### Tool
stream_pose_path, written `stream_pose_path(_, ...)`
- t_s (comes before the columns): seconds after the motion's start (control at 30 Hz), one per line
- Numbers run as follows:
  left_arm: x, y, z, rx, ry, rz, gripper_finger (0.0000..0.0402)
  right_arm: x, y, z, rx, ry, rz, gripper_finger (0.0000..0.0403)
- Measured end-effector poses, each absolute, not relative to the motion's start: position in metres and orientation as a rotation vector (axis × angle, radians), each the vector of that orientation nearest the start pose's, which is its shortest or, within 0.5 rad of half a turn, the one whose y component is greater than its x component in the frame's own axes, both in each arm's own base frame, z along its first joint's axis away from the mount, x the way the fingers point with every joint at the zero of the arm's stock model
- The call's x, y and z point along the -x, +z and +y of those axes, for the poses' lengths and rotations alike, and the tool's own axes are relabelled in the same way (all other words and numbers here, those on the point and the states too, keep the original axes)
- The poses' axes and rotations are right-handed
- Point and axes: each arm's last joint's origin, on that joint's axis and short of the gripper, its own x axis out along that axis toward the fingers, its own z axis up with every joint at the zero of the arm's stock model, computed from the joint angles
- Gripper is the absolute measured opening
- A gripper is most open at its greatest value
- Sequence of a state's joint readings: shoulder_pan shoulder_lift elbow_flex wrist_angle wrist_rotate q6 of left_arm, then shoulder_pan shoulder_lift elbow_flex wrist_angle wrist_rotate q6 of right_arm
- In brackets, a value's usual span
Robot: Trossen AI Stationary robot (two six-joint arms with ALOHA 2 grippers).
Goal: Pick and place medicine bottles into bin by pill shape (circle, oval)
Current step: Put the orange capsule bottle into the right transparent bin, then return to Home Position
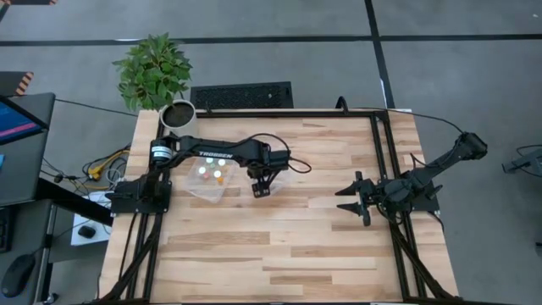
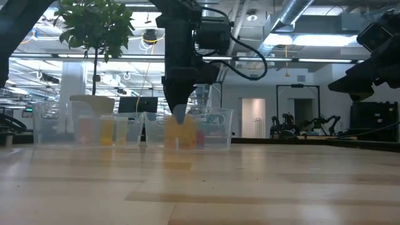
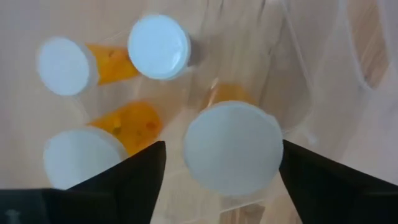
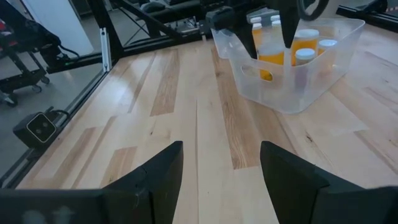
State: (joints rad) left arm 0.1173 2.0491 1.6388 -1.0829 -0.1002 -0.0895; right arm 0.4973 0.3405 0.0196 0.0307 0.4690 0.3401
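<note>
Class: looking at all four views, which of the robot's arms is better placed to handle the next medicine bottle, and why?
The left. Its gripper hangs at the edge of the clear bin, fingers open either side of a white-capped bottle. The right gripper waits open over bare table near the right edge, well away from the bottles.

Light wooden plank table (image 1: 279, 246), dark metal frame rails along its left and right edges. Clear plastic bin (image 1: 213, 182) sits directly on the boards in the left half, toward the far edge, with white-capped medicine bottles (image 4: 303, 57) standing inside. White plant pot (image 1: 178, 113) stands at the far left corner; whether it rests on the tabletop cannot be told.
</note>
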Motion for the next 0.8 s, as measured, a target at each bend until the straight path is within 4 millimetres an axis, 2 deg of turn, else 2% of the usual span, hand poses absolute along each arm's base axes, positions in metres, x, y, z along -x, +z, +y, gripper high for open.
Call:
stream_pose_path(0.23, -0.399, 0.217, 0.047, 0.071, 0.237, 1.47, 0.031, -0.105, 0.145, 0.042, -0.204, -0.016, 0.258, 0.0226)
stream_pose_path(0.43, -0.4, 0.245, 0.045, 0.064, 0.238, 1.475, 0.0311, -0.105, 0.145, 0.042, -0.204, -0.016, 0.257, 0.0226)
stream_pose_path(0.67, -0.403, 0.298, 0.037, 0.113, 0.284, 1.374, 0.0311, -0.106, 0.15, 0.043, -0.229, -0.011, 0.216, 0.0226)
stream_pose_path(0.8, -0.4, 0.334, 0.029, 0.111, 0.271, 1.301, 0.0311, -0.108, 0.169, 0.043, -0.176, 0.003, 0.164, 0.0226)
